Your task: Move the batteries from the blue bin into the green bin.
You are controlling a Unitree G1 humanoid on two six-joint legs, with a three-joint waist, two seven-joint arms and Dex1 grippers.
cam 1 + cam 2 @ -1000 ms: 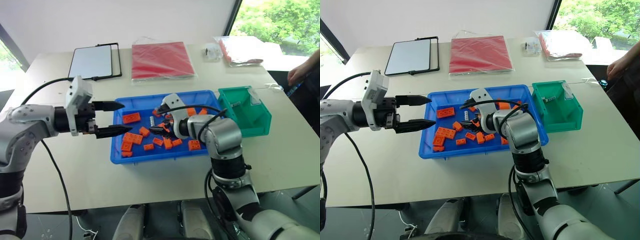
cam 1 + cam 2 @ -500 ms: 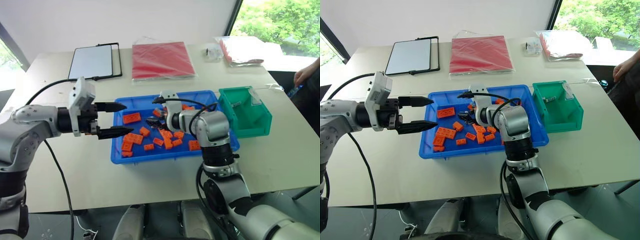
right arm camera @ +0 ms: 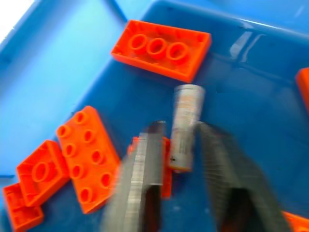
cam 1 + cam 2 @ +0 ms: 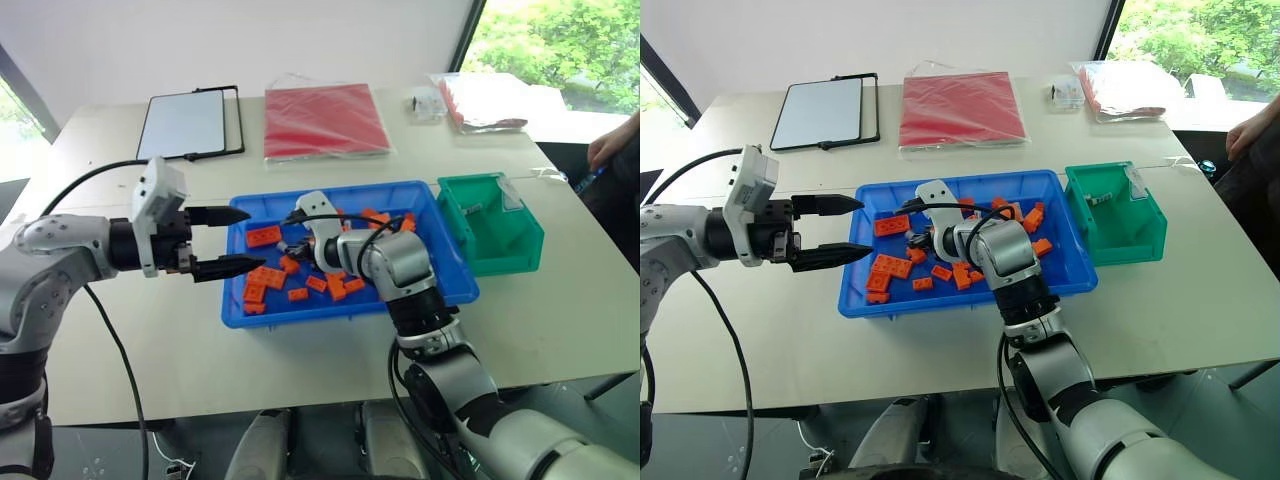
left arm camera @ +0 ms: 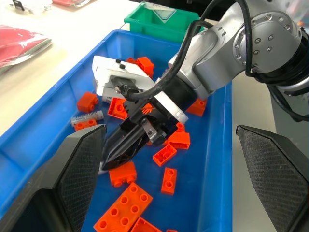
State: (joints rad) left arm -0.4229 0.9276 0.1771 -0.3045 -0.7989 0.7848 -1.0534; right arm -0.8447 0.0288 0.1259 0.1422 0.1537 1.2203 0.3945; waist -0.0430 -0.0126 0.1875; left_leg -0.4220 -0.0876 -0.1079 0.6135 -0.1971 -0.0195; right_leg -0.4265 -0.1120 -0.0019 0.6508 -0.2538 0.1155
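Left eye view, desk: the pale desk (image 4: 150,330) carries the blue bin (image 4: 330,310) in the middle, and the green bin (image 4: 500,245) stands just beside the blue bin's right end.
Left eye view, other things: a red packet (image 4: 323,120) and a black-framed board (image 4: 185,123) lie behind the bins. A person's hand (image 4: 612,148) shows at the right edge.
Left eye view, left end effector: the left end effector (image 4: 255,238) hovers over the left rim of the blue bin. Its two fingers are wide apart and have hold of nothing.
Left eye view, right end effector: the right end effector (image 4: 290,247) reaches down into the left half of the blue bin, among the orange bricks (image 4: 263,236).
Left wrist view: the black fingers of the right end effector come together to a point, low over the bin floor. One battery (image 5: 87,117) lies on the blue floor against an orange brick, near the wall at the left of this view.
Right wrist view: a battery lies between the two fingers (image 3: 145,164), and its far end points to a long orange brick. I cannot tell if the fingers really grip it.
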